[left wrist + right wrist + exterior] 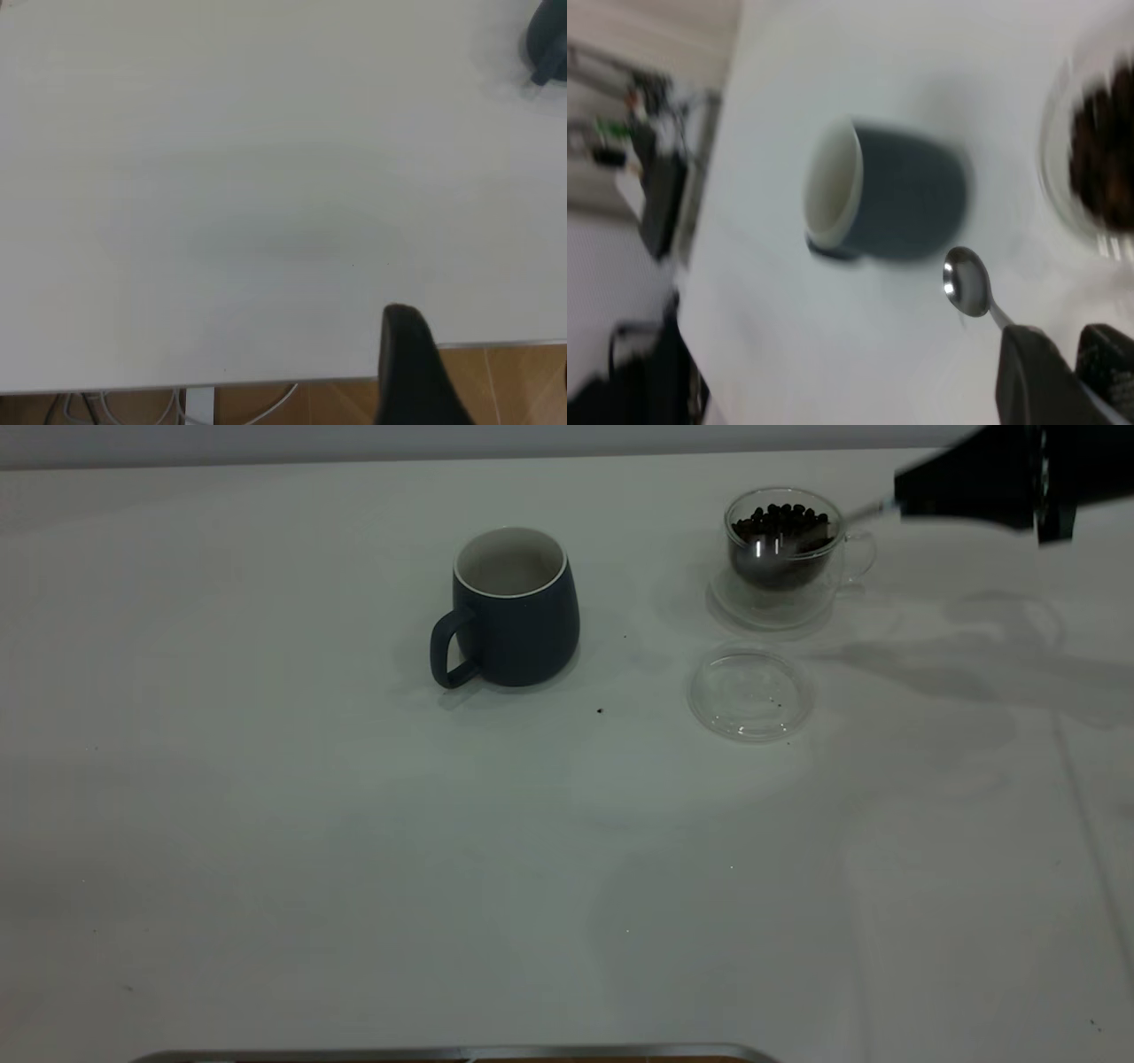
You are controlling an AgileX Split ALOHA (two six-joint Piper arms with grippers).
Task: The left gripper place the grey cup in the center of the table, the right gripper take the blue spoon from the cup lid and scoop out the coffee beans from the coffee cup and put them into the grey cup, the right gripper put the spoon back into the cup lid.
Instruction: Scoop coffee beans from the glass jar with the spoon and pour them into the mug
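The grey cup (512,607) stands upright near the table's middle, handle toward the front left. It also shows in the right wrist view (877,190) and at the edge of the left wrist view (547,44). The glass coffee cup (784,540) holds dark beans at the back right. My right gripper (912,496) is shut on a silvery spoon (766,549), whose bowl is level with the glass cup's near rim. In the right wrist view, the spoon's bowl (966,282) looks empty. The clear lid (750,693) lies empty in front of the coffee cup. My left gripper (483,381) is open over the table's edge, far from the cup.
Small dark specks lie on the white table, one (600,710) between the grey cup and the lid and one (625,636) just right of the cup. A metal edge (461,1052) runs along the table's front.
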